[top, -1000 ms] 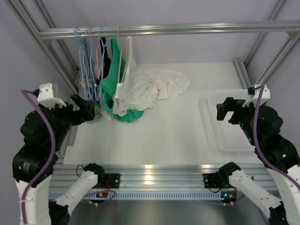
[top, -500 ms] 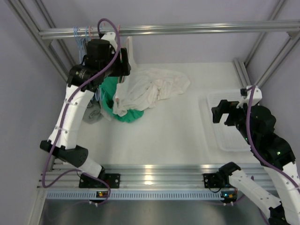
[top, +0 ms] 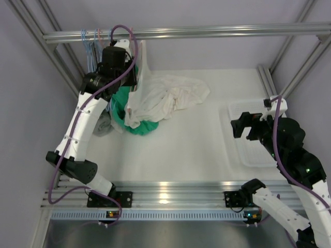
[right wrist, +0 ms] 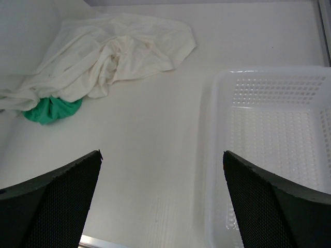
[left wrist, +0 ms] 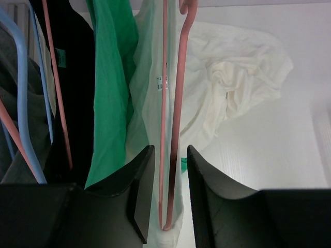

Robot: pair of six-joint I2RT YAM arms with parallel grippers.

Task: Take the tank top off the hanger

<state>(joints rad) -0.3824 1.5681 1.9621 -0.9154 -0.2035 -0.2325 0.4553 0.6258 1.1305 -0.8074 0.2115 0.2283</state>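
The left hand [left wrist: 170, 155] is raised at the far left, by the rail [top: 207, 32]. Its two dark fingers [left wrist: 139, 191] are slightly apart and straddle the lower part of the pale pink hanger [left wrist: 176, 103]. A thin gap shows on each side, so the hand is not clamped on it.

The white tank top [top: 165, 98] hangs from that hanger by its upper part. Thin, half-transparent fabric drapes around the pink rods. The rest spills down and right into a crumpled heap on the table [top: 186, 144].

Just left of the tank top hangs a green garment [left wrist: 111, 93], whose lower end lies under the white heap. Further left are a dark garment [left wrist: 77, 77] and a light blue hanger [left wrist: 23, 103].

The right hand [right wrist: 163, 206] is held above the table at the right, well apart from the clothes. Its fingers are spread wide and grip nothing. A white perforated plastic basket [right wrist: 269, 72] sits on the table beside and below it.
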